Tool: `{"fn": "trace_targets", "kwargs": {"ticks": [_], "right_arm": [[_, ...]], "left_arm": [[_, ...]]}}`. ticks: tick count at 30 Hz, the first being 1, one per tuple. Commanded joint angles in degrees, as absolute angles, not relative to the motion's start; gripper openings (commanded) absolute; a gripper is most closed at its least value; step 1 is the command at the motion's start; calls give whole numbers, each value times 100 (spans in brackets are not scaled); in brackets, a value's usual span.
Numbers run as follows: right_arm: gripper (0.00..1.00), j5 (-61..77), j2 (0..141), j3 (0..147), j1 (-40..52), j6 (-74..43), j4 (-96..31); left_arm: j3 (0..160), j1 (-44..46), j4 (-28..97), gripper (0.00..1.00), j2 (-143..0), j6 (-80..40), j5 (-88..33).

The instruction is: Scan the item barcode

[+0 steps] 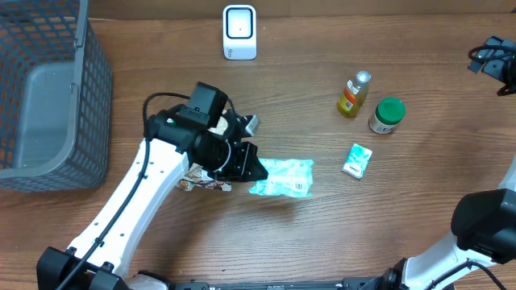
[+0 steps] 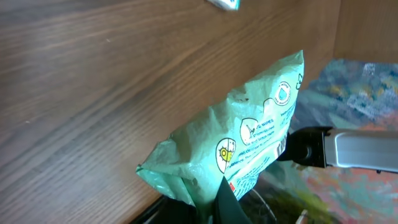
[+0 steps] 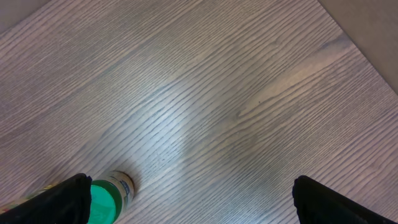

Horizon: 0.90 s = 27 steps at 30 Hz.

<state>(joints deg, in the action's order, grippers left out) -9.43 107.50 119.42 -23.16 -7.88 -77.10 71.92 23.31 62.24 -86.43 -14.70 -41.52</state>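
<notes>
The item is a pale green printed pouch (image 1: 286, 177), held over the middle of the table. My left gripper (image 1: 254, 169) is shut on its left end. In the left wrist view the pouch (image 2: 242, 143) rises from between the dark fingers of the left gripper (image 2: 217, 199), its printed side facing the camera. A white scanner (image 1: 239, 32) stands at the back centre, well away from the pouch. At the far right edge my right gripper (image 1: 492, 56) is open, and in its own view the right gripper (image 3: 193, 199) holds nothing between its spread fingers.
A grey mesh basket (image 1: 48, 97) fills the back left. A yellow bottle (image 1: 353, 94), a green-lidded jar (image 1: 387, 115) and a small green packet (image 1: 356, 160) stand right of centre. A colourful wrapper (image 1: 201, 184) lies under the left arm. The jar (image 3: 106, 199) sits by the right gripper's left finger.
</notes>
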Motion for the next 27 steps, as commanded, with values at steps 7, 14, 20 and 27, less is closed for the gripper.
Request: {"fn": "trace_targets", "kwargs": {"ticks": [7, 14, 20, 27], "right_arm": [[100, -985, 10715, 11992, -2322, -814, -7682], [100, -985, 10715, 11992, -2322, -814, -7682], [100, -985, 10715, 11992, -2322, -814, -7682], [100, -985, 10715, 11992, -2322, -814, -7682]], "left_arm": [[7214, 2895, 6237, 4, -8560, -1938, -3898], [7214, 3072, 6235, 4, -8560, -2191, -3787], [7214, 3079, 6237, 4, -8560, -2191, -3782], [7214, 3079, 6233, 4, -8560, -2193, -3728]]}}
